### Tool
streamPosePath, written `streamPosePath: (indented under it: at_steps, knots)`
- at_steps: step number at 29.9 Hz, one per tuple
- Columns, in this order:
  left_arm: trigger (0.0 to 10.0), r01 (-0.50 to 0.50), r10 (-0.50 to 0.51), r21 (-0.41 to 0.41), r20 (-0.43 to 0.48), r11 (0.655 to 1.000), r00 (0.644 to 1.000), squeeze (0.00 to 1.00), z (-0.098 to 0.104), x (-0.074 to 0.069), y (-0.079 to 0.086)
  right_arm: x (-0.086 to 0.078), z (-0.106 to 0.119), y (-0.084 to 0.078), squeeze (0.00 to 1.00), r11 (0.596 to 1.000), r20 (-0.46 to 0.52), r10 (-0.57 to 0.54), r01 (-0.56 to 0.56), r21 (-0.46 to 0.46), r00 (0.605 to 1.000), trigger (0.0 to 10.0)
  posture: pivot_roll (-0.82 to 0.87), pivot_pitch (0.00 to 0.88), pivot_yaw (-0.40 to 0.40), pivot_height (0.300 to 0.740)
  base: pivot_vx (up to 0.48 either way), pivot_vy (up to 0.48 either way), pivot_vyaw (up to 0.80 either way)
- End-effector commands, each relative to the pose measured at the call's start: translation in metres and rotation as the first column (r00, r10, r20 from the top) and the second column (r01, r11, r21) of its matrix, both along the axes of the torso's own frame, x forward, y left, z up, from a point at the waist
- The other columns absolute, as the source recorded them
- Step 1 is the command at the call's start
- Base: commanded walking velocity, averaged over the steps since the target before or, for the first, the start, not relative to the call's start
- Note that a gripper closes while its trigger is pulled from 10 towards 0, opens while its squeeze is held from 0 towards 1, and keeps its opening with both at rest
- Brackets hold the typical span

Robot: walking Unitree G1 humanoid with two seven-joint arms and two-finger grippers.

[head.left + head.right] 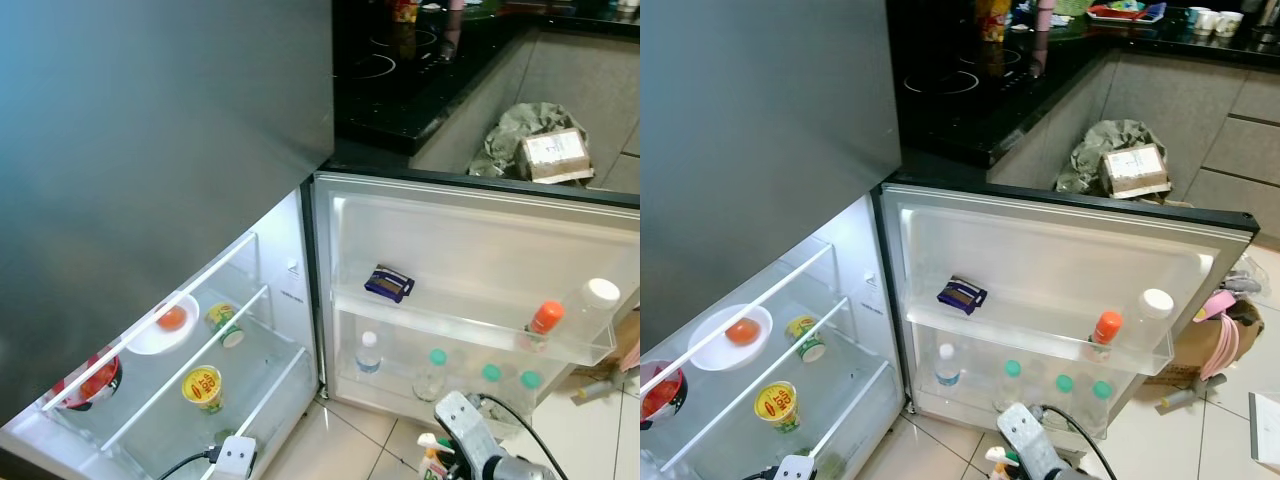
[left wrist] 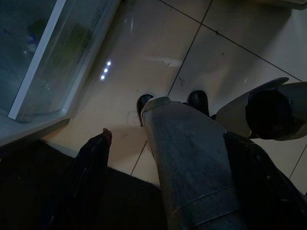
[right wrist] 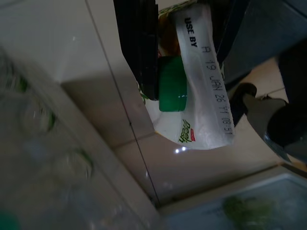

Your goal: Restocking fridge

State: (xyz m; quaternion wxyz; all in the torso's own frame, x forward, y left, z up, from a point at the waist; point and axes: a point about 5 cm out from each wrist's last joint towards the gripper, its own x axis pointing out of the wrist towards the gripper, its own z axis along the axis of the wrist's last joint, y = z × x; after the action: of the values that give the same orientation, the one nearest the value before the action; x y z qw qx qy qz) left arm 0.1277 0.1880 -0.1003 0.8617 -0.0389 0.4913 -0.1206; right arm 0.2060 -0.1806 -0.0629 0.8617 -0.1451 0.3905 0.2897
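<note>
The fridge stands open, its door (image 1: 470,230) swung out to the right. My right gripper (image 3: 184,48) is shut on a white carton (image 3: 201,86) with a green cap, low over the floor before the door (image 1: 432,462). The upper door shelf (image 1: 460,322) holds a dark blue packet (image 1: 389,283), an orange-capped bottle (image 1: 544,320) and a white-capped bottle (image 1: 598,296). Several small bottles (image 1: 369,352) stand in the lower door shelf. My left gripper (image 2: 177,172) hangs open over the floor by the fridge's base.
Inside on glass shelves are a plate with a red fruit (image 1: 165,325), a yellow-lidded cup (image 1: 202,386), a small can (image 1: 224,322) and a red bowl (image 1: 90,380). A black hob counter (image 1: 400,70) lies behind. A box (image 1: 553,155) sits on a crumpled bag. Clutter (image 1: 1215,330) lies right of the door.
</note>
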Motion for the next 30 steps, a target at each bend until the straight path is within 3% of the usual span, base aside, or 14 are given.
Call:
streamPosePath:
  at_steps: [1, 5, 10, 16, 22, 28, 30]
  knots:
    - [10.0, 0.017, -0.017, 0.000, -0.030, 1.000, 0.999, 0.00, -0.002, -0.007, 0.002, 0.001, 0.001, 0.006, 0.00, 0.999, 0.006, 0.048, -0.048, 0.012, 0.999, 10.0, -0.10, 0.000, -0.025, 0.740, 0.000, -0.469, 0.00]
    - [10.0, 0.010, -0.009, 0.003, -0.033, 1.000, 0.999, 0.00, -0.003, -0.009, 0.002, 0.002, 0.002, 0.009, 0.00, 0.996, 0.005, 0.078, -0.078, 0.032, 0.997, 10.0, -0.10, 0.000, -0.025, 0.740, 0.000, -0.467, 0.00]
    - [10.0, -0.025, 0.025, -0.006, -0.028, 1.000, 0.999, 0.00, -0.003, -0.009, 0.002, 0.007, 0.007, 0.019, 0.00, 0.983, -0.002, 0.151, -0.150, 0.102, 0.989, 10.0, -0.10, 0.000, -0.026, 0.740, 0.000, 0.000, 0.00]
    - [10.0, -0.021, 0.021, -0.008, -0.027, 1.000, 0.999, 0.00, -0.003, -0.009, 0.002, 0.011, 0.015, 0.034, 0.00, 0.941, -0.005, 0.286, -0.280, 0.190, 0.958, 10.0, -0.11, 0.000, -0.028, 0.740, 0.000, 0.000, 0.00]
    - [10.0, -0.017, 0.018, -0.017, 0.010, 1.000, 1.000, 0.00, 0.000, -0.004, 0.002, 0.031, 0.038, 0.057, 0.00, 0.853, 0.080, 0.392, -0.395, 0.342, 0.916, 10.0, -0.10, 0.000, -0.033, 0.740, 0.000, 0.000, 0.00]
    - [10.0, -0.002, 0.003, -0.016, 0.046, 1.000, 0.999, 0.00, 0.003, 0.002, 0.003, 0.040, 0.049, 0.066, 0.00, 0.821, 0.139, 0.409, -0.430, 0.376, 0.902, 10.0, -0.10, 0.000, -0.034, 0.740, 0.000, 0.000, 0.00]
    - [10.0, 0.023, -0.023, 0.001, 0.108, 1.000, 0.994, 0.00, 0.009, 0.014, 0.007, 0.052, 0.059, 0.070, 0.00, 0.830, 0.204, 0.369, -0.420, 0.367, 0.907, 10.0, -0.10, 0.000, -0.032, 0.740, 0.000, 0.000, 0.00]
